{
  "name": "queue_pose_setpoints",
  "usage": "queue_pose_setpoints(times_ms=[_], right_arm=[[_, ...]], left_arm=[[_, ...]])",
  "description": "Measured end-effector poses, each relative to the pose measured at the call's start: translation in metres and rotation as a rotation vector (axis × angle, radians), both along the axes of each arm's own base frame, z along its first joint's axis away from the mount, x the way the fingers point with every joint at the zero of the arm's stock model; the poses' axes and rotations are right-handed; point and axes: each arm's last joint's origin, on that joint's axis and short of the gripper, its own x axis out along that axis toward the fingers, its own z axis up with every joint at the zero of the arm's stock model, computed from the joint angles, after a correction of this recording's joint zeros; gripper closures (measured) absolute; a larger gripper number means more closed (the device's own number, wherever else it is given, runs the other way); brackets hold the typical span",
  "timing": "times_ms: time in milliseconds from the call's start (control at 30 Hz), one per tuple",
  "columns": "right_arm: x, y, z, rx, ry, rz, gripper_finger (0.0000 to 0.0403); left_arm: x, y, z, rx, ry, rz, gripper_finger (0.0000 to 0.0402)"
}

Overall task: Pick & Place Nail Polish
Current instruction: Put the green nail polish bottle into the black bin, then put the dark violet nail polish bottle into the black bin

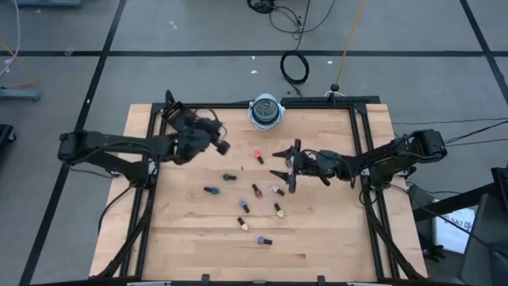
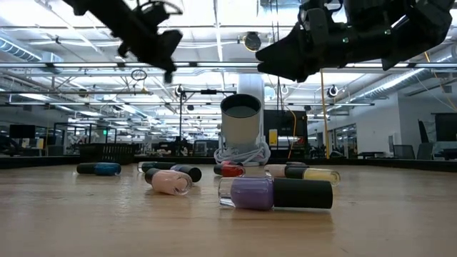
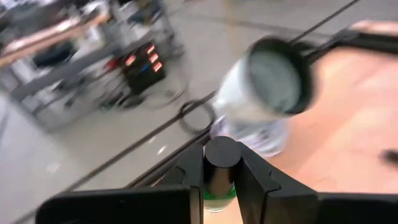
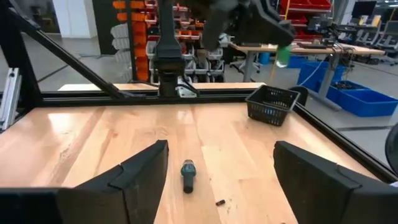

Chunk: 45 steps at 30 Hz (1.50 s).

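Up at the far edge of the wooden worktop (image 1: 190, 238) stands a round white cup (image 1: 266, 111) with a dark rim, a white cord coiled round its foot. In the low view it rises behind the bottles; what it holds cannot be seen. A small black mesh basket (image 4: 272, 103) shows in the right wrist view near the worktop's frame, and its contents cannot be made out either.

The left hand (image 1: 221, 145) hangs in the air over the left part of the worktop, near the cup, its fingers clamped on a green nail polish bottle (image 3: 219, 182) with a dark cap. The left wrist view shows the cap standing up between the two dark fingers, with the cup just ahead.

The right hand (image 1: 290, 165) is raised over the right-centre of the worktop with its fingers spread wide and nothing between them. A teal bottle (image 4: 187, 175) lies on its side on the wood ahead of it.

The other nail polish bottles (image 1: 255, 191) are scattered across the middle of the worktop, most lying flat: a red one (image 1: 259, 157) nearest the cup, a blue one (image 1: 211, 191) to the left, a purple one (image 2: 275, 193) closest to the front edge, a pink one (image 2: 170, 182) beside it. Nothing stands between the held bottle and the cup.
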Motion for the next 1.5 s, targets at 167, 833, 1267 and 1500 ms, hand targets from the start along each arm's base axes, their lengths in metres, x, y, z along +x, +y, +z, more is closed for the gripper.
queue_pose_setpoints(times_ms=[167,833,1267,1500], right_arm=[[0.000,-0.003,0.000,0.031,-0.007,-0.010,0.0132],[0.000,-0.003,0.002,0.042,-0.028,-0.008,0.0137],[0.000,-0.003,0.002,0.049,-0.025,-0.008,0.0138],[0.000,-0.003,0.000,0.048,-0.008,-0.008,0.0138]], left_arm=[[-0.037,0.031,-0.023,-0.092,-0.055,0.193,0.0358],[-0.117,0.101,-0.095,-0.371,-0.204,0.637,0.0357],[-0.110,0.112,-0.106,-0.344,-0.160,0.629,0.0239],[-0.114,0.115,-0.106,-0.331,-0.100,0.621,0.0148]])
